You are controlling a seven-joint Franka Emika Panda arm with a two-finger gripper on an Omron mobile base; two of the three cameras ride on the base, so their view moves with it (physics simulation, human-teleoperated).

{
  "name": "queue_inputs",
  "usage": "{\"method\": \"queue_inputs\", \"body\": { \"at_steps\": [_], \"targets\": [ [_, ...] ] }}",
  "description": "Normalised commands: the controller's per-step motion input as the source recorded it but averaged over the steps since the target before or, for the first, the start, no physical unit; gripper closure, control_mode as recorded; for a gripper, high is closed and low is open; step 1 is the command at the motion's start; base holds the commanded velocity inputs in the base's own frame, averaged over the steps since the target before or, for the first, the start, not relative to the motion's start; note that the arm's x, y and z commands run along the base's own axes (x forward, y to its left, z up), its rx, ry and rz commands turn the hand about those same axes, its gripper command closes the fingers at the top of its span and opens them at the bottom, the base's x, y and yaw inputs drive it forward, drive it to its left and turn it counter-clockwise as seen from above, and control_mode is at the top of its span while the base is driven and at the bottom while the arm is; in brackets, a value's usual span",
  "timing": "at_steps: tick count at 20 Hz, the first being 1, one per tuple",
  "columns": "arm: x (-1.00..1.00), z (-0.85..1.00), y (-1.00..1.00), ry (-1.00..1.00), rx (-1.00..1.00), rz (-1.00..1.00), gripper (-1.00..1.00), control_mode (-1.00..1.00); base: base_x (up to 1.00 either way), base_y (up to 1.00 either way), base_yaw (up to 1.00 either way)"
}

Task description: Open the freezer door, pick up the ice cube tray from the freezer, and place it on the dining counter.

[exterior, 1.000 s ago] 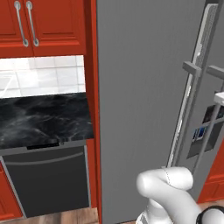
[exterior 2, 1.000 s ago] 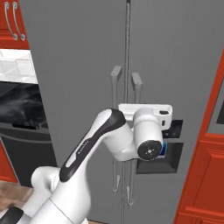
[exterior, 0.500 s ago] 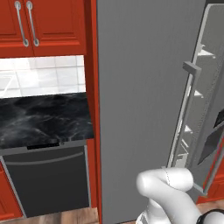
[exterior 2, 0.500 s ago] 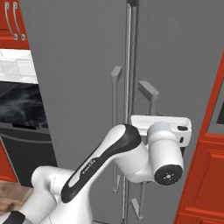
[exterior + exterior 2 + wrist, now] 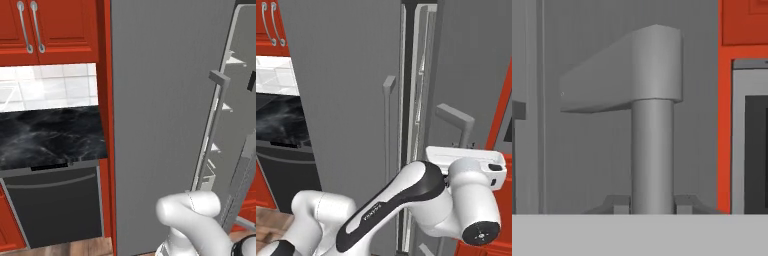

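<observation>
Swinging further out than half a second ago, the freezer door [image 5: 466,75] stands ajar with the gripper [image 5: 652,207] at its bar handle [image 5: 652,155], fingers [image 5: 684,204] set either side of the bar; whether they clamp it I cannot tell. White shelves [image 5: 227,107] show in the freezer [image 5: 418,100] through the gap.

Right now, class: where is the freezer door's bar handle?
In the hand view the bar handle stands upright at centre, directly ahead of the gripper, with a red cabinet edge to its right.
</observation>
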Motion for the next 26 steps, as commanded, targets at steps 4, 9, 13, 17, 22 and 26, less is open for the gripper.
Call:
{"method": "queue_inputs", "body": {
  "at_steps": [4,9,13,17,22,26],
  "targets": [
    [-0.47,0.0,-0.36,0.0,0.0,-0.01,1.0,-1.0,0.0,0.0,0.0],
    [-0.23,0.0,-0.13,0.0,0.0,0.0,-1.0,-1.0,0.0,0.0,0.0],
    [-0.14,0.0,0.0,0.0,0.0,0.0,-1.0,-1.0,0.0,0.0,0.0],
    [-0.49,0.0,0.0,0.0,0.0,0.0,-1.0,-1.0,0.0,0.0,0.0],
    [-0.66,0.06,0.0,0.0,0.0,-0.04,-1.0,-1.0,0.0,0.0,0.0],
    [-0.7,0.33,0.29,0.01,-0.01,-0.17,-1.0,-1.0,0.0,0.0,0.0]
  ]
}}
